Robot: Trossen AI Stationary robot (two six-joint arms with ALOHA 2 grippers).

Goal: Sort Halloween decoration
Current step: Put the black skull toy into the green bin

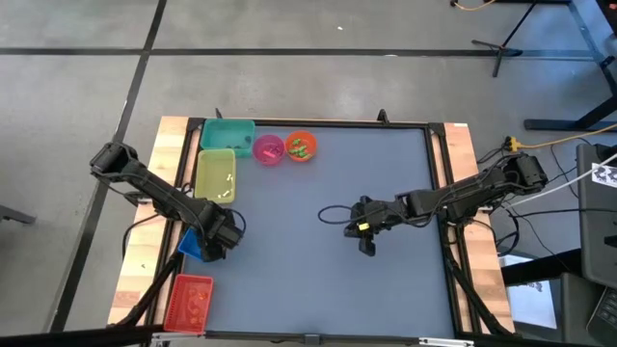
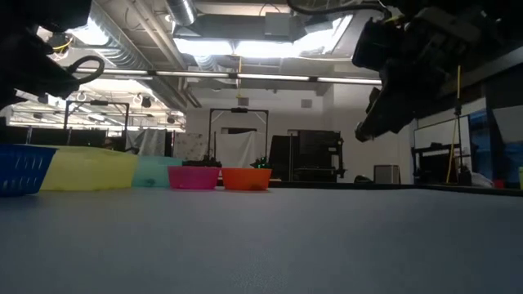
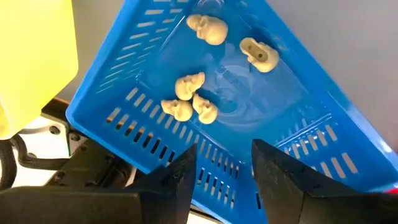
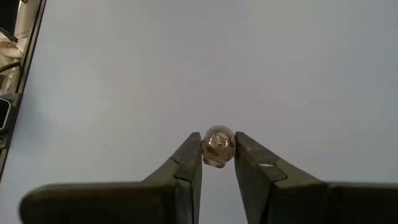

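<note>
At the near left corner of the desk (image 1: 318,280) sits a red bin (image 1: 189,302) with small bits inside, too small to tell apart. Just beyond it, the left gripper (image 3: 222,165) hangs over a blue bin (image 3: 298,118) at the left edge; its jaws stand apart with nothing between them. Five pale skull-shaped trinkets (image 3: 186,102) lie on that bin's floor, three bunched together and two a little apart from them.

Toward the right of the desk's middle, the right gripper (image 4: 218,163) is held above the bare grey surface, clear of it in the low view. Its jaws are nearly closed, pinching one small round pale trinket (image 4: 217,147) at the fingertips (image 4: 191,155). This held piece is well apart from all the bins.

Farther back on the left, a yellow-green bin (image 1: 215,174) stands just beyond the blue one, with a few pale specks inside. Beyond it, at the far left corner, is a teal bin (image 1: 228,133). Just right of the teal bin stand a pink bowl (image 1: 268,148) and then an orange bowl (image 1: 301,146), side by side; the orange one holds green pieces (image 1: 300,147), while the contents of the pink one are too small to tell.
</note>
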